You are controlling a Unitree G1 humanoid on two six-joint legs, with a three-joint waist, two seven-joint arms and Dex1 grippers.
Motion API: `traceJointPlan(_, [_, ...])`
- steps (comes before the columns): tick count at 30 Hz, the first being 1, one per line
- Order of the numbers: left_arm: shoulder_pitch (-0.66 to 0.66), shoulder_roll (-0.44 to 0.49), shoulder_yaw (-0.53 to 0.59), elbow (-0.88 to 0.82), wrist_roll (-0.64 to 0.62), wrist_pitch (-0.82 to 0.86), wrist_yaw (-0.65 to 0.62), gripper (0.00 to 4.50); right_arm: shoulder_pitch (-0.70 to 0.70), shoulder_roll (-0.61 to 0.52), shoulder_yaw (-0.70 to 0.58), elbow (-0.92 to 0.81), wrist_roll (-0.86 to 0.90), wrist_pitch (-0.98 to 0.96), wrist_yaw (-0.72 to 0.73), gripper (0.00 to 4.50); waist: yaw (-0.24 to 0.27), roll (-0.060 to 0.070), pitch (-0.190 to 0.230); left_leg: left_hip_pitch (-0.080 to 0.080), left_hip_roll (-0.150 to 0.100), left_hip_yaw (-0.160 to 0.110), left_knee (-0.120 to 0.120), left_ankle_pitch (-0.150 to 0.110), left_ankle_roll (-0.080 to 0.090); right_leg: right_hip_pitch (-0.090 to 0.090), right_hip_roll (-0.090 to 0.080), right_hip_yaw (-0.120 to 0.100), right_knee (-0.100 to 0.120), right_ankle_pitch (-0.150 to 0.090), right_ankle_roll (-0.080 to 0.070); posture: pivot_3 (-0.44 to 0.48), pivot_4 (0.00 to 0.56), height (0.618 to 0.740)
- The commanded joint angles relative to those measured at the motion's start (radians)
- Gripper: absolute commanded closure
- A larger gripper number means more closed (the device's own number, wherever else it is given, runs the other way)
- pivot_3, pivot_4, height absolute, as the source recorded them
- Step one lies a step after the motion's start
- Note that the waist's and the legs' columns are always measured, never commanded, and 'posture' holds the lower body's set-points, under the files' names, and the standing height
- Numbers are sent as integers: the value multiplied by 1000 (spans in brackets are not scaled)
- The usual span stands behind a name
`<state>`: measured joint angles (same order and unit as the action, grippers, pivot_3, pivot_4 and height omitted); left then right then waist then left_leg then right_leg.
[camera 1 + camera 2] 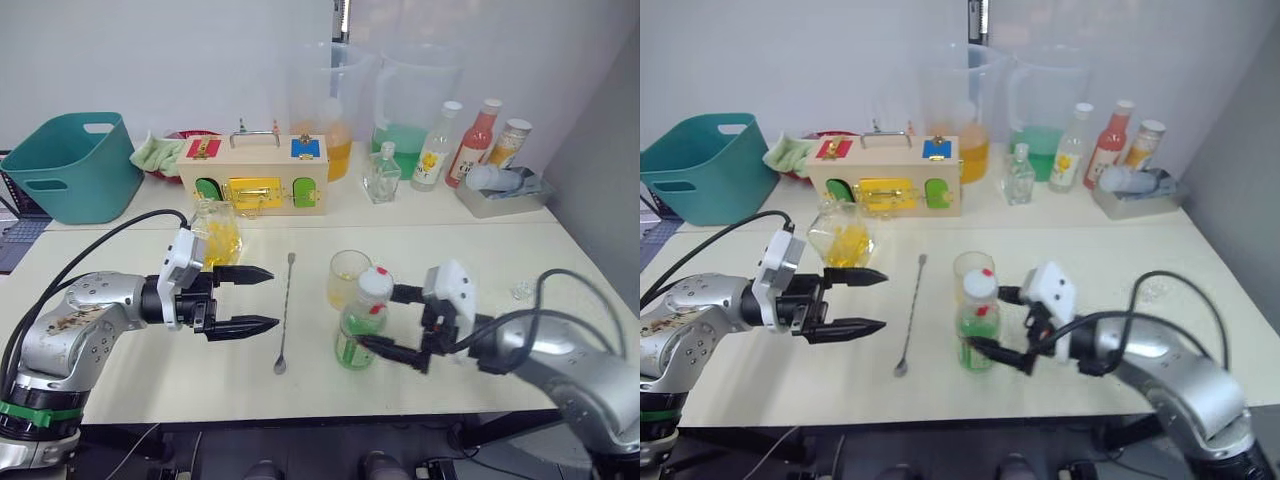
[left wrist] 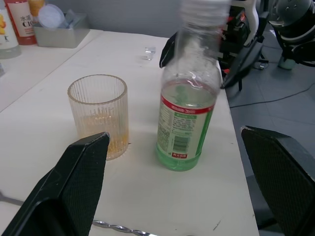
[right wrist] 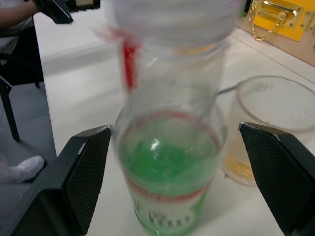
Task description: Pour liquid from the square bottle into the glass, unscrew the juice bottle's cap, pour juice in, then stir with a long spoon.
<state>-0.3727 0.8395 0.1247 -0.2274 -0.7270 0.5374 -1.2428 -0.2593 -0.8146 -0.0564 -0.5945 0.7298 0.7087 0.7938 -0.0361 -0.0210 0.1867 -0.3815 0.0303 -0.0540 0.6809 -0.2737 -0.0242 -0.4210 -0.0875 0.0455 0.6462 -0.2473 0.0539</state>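
The juice bottle (image 1: 358,325) stands upright near the table's front, with pale greenish juice (image 3: 167,169) low inside and the white, red-rimmed cap (image 1: 376,281) on top. My right gripper (image 1: 378,318) is open, one finger on each side of the bottle, neither touching it. Just behind the bottle stands the glass (image 1: 346,276), holding a thin layer of yellow liquid (image 2: 110,142). The long spoon (image 1: 285,316) lies flat to the left of the glass. My left gripper (image 1: 272,297) hovers open left of the spoon. The square bottle (image 1: 216,230) with yellow liquid stands behind the left gripper.
A wooden latch box (image 1: 253,172) stands at the back, with a teal basket (image 1: 75,165) to its left. Two big measuring jugs (image 1: 325,100) stand behind it. At the back right are a small clear flask (image 1: 382,175), a yellow-labelled bottle (image 1: 435,145), a red bottle (image 1: 475,140) and a grey tray (image 1: 500,195).
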Motion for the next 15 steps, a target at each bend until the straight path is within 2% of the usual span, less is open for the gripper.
traceJointPlan(1, [25, 27, 52, -65, -20, 14, 20, 0, -86, -79, -31, 134, 26, -114, 302, 24, -4, 0, 0, 0, 0, 0, 0, 0, 0, 0, 0, 0, 0, 0, 0, 0, 150, 740])
traceJointPlan(3, [45, 36, 73, -85, -24, 22, 34, 0, -150, -98, -12, 212, 23, -163, 433, 24, -9, 0, 0, 1, 0, 1, 0, 0, 0, 0, 0, 1, 0, 0, 0, 0, 150, 740])
traceJointPlan(7, [81, 49, 108, -121, -35, 34, 59, 0, -242, -95, 38, 318, -12, -221, 583, 24, -8, 0, 0, 1, 3, 0, -1, 0, 0, 0, 3, 1, 0, 0, 0, 0, 150, 740])
traceJointPlan(10, [106, 54, 133, -148, -45, 44, 75, 0, -294, -77, 67, 372, -33, -254, 649, 24, -5, 0, 0, 0, 3, 0, 0, 0, 0, 0, 3, 1, 0, 0, 0, 0, 150, 740])
traceJointPlan(15, [155, 61, 180, -207, -75, 69, 108, 0, -413, 17, 137, 502, -124, -369, 723, 24, -7, 0, 0, 1, 3, 0, 0, 0, 0, -1, 3, 1, 1, 1, -1, 0, 150, 740])
